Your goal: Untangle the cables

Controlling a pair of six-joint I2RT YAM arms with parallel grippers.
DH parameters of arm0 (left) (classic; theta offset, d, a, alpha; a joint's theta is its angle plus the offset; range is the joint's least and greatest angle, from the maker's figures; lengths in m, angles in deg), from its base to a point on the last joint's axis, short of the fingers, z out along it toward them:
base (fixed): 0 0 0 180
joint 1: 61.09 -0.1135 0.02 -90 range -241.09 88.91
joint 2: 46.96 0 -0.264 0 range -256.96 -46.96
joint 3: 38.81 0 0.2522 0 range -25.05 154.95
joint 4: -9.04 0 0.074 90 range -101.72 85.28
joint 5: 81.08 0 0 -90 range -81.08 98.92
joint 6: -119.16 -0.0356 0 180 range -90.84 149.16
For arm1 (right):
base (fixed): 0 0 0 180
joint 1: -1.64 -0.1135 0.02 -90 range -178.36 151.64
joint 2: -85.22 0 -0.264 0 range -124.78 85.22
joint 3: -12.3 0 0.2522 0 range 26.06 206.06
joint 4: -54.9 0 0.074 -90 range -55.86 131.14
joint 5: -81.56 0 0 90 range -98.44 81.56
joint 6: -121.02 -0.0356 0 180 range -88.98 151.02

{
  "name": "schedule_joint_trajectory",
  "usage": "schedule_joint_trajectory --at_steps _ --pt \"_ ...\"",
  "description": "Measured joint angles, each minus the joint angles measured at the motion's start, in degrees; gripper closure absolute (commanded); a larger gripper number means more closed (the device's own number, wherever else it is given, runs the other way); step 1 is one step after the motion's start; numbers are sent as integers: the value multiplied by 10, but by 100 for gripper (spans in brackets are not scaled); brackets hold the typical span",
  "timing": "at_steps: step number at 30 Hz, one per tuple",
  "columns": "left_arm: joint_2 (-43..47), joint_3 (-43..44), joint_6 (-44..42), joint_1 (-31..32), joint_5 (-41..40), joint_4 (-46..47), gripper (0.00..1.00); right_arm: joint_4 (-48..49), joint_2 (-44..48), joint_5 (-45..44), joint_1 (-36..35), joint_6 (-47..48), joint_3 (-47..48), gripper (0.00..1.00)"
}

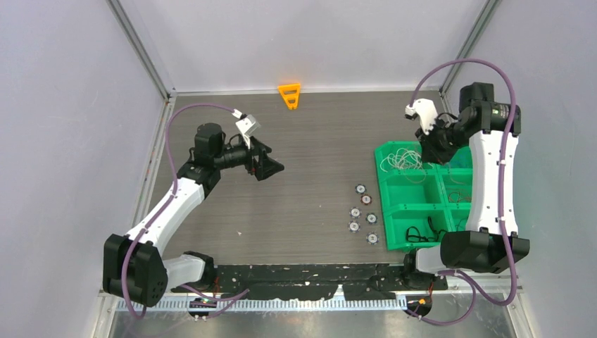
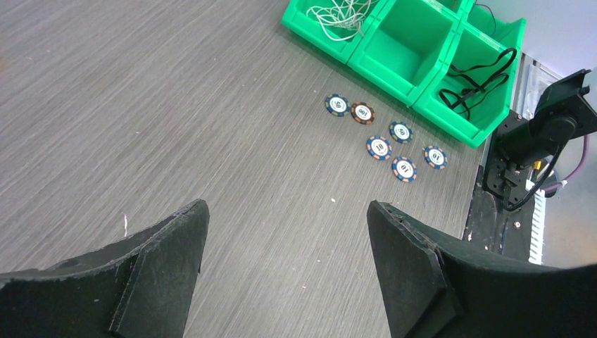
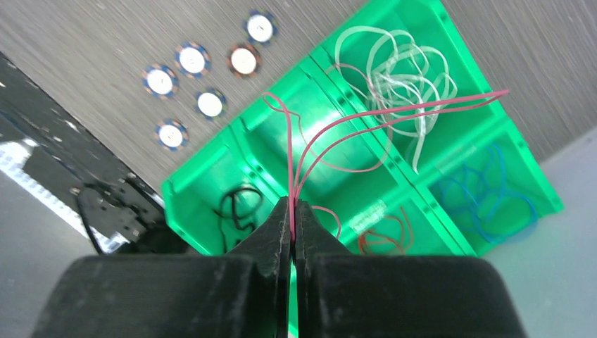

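My right gripper (image 3: 293, 208) is shut on a thin pink-red cable (image 3: 352, 120) and holds it above the green bin tray (image 3: 184, 204); the cable's loops hang over the middle compartments. In the top view that gripper (image 1: 431, 151) is over the tray's far end (image 1: 384, 197). A white cable (image 3: 394, 70) (image 1: 401, 162) (image 2: 341, 17), a black cable (image 3: 239, 204) (image 1: 422, 232) (image 2: 482, 77), a blue cable (image 3: 486, 197) and an orange-red cable (image 3: 384, 236) each lie in their own compartment. My left gripper (image 1: 271, 167) (image 2: 285, 211) is open and empty above the bare table, well left of the tray.
Several poker chips (image 1: 362, 211) (image 2: 387, 137) (image 3: 204, 70) lie on the table just left of the tray. An orange triangular piece (image 1: 289, 95) sits at the table's far edge. The walls enclose the table on three sides.
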Motion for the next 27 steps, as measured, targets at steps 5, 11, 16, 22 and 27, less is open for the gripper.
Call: schedule_joint_trajectory --at_steps 5,11,16,22,27 --pt "-12 0 2 1 -3 0 16 -8 -2 -37 59 62 -16 95" --pt "-12 0 3 4 -11 1 16 -12 -26 -57 67 96 -44 95" --pt "-12 0 3 4 -15 1 16 0 -34 -79 67 106 -96 94" --pt "-12 0 2 4 -20 -3 16 38 -75 -113 57 96 -137 91" --pt "-9 0 -4 5 -27 -16 16 104 -113 -133 29 70 -187 92"
